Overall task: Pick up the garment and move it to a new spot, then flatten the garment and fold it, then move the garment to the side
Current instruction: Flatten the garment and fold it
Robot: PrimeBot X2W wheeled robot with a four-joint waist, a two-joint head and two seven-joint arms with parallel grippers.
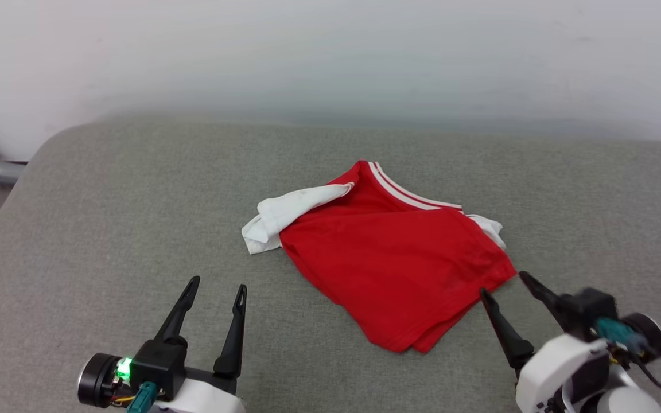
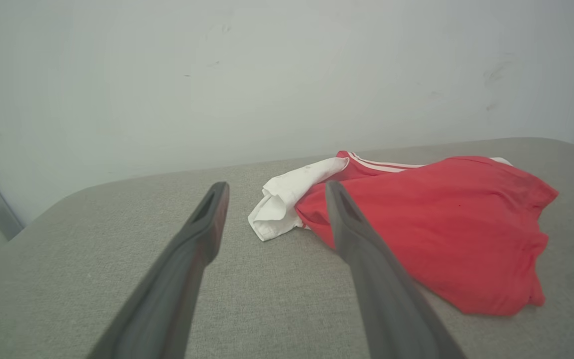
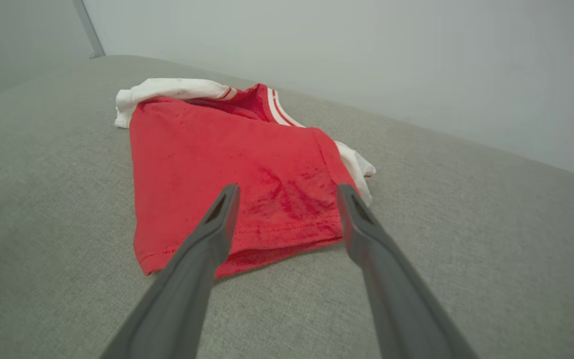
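- Head view: one garment [image 1: 388, 258], plain red face up, two white sleeves [image 1: 284, 215] showing.
- At seven o'clock left gripper [image 1: 217, 284], at four right gripper [image 1: 502, 284]; both spread, empty.

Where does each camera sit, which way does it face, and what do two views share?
Head view: high up, looking forward and down at the garment on the grey pad; left fingers lower left, right fingers lower right, both pairs spread open.
Left wrist view: low over the pad, facing the white sleeve and the wall; its own two fingers rise from the bottom.
Right wrist view: low, facing the red hem; its own two fingers show.
Shared: both wrist views show the striped trim.
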